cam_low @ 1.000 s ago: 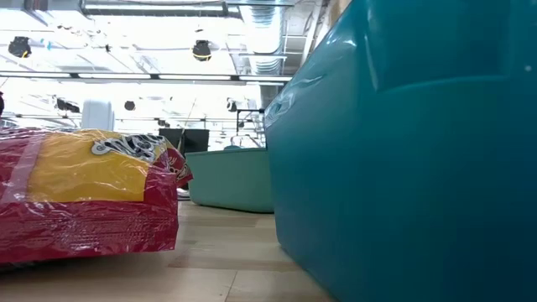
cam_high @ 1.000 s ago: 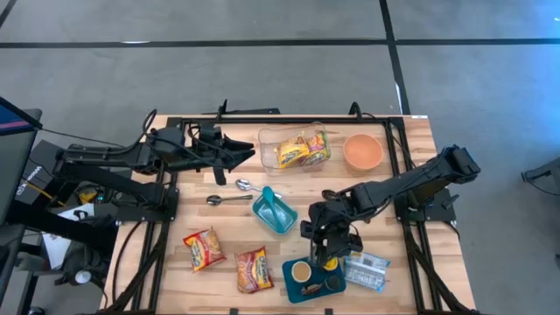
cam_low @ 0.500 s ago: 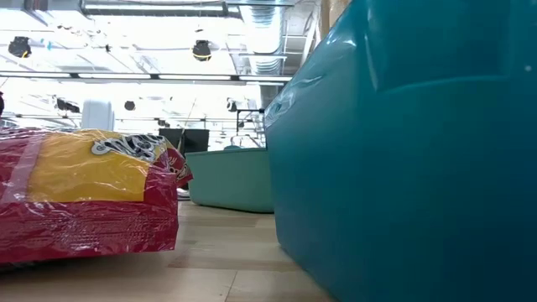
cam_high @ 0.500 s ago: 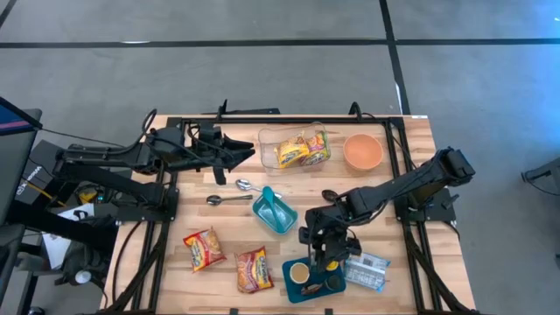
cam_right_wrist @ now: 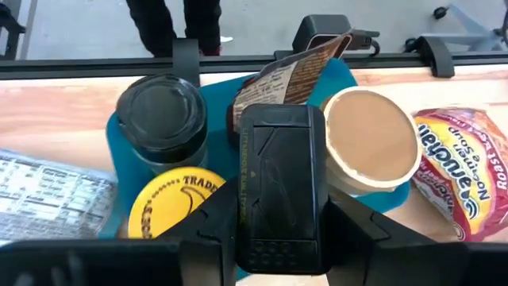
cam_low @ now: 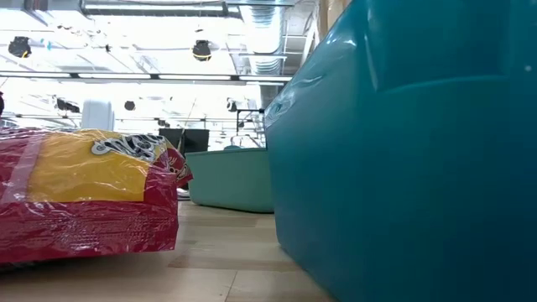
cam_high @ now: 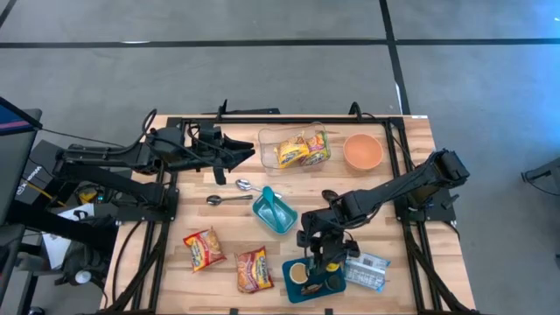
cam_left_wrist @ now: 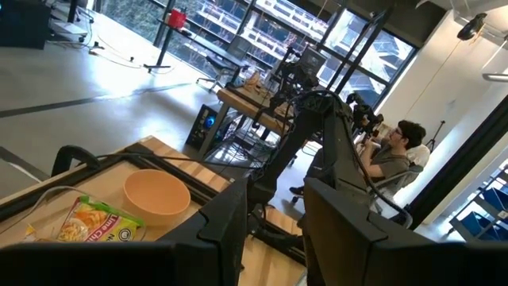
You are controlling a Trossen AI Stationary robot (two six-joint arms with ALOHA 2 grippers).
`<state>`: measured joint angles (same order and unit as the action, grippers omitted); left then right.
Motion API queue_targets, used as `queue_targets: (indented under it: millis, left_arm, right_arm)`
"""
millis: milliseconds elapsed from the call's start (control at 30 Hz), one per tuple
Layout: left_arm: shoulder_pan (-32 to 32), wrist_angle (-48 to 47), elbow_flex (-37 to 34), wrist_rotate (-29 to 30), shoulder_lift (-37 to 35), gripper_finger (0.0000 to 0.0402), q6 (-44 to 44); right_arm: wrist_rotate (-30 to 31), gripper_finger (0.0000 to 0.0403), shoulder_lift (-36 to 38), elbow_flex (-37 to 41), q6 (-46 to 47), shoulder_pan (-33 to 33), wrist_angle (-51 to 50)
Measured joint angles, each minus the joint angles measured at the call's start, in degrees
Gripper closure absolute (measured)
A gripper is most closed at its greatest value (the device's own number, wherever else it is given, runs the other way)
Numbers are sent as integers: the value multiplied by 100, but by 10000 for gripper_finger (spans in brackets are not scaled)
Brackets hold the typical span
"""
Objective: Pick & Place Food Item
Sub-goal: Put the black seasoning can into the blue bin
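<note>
At the table's near edge stands a teal tray (cam_high: 291, 293) (cam_right_wrist: 117, 151). It holds a dark-lidded jar (cam_right_wrist: 163, 107), a yellow lid (cam_right_wrist: 167, 213), a brown packet (cam_right_wrist: 292, 75) and a tan-topped cup (cam_right_wrist: 373, 151). My right gripper (cam_high: 322, 261) (cam_right_wrist: 282, 230) hangs slanting over the tray, shut on a flat black rectangular thing (cam_right_wrist: 279, 179). My left gripper (cam_high: 248, 150) (cam_left_wrist: 274, 238) waits level at the far left, open with nothing between its fingers. My right gripper pinches the black thing by its two long sides (cam_right_wrist: 242, 202) between its two fingers. The fingers come slanting down from the table's far right. The thing sticks out ahead of them over the tray. Whether it touches the tray's contents, I cannot tell.
A clear box (cam_high: 296, 147) with noodle packets and an orange bowl (cam_high: 362, 151) stand at the far edge. A pale teal container (cam_high: 275, 212) and two spoons (cam_high: 229, 199) lie mid-table. Two red noodle packets (cam_high: 204, 248) (cam_high: 254, 269) lie left of the tray, a silver packet (cam_high: 367, 269) right of it.
My right gripper has sunk and gone a little toward the table's near edge, closer over the teal tray, with the black thing still between its fingers.
</note>
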<state>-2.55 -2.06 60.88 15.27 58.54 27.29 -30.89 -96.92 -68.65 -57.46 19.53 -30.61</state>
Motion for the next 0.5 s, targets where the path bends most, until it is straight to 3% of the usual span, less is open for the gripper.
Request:
queue_targets:
  millis: [500]
  left_arm:
    - [1,0,0,2,1,279,-1]
  right_arm:
    - [-113,282,4,-93,-1,-175,-93]
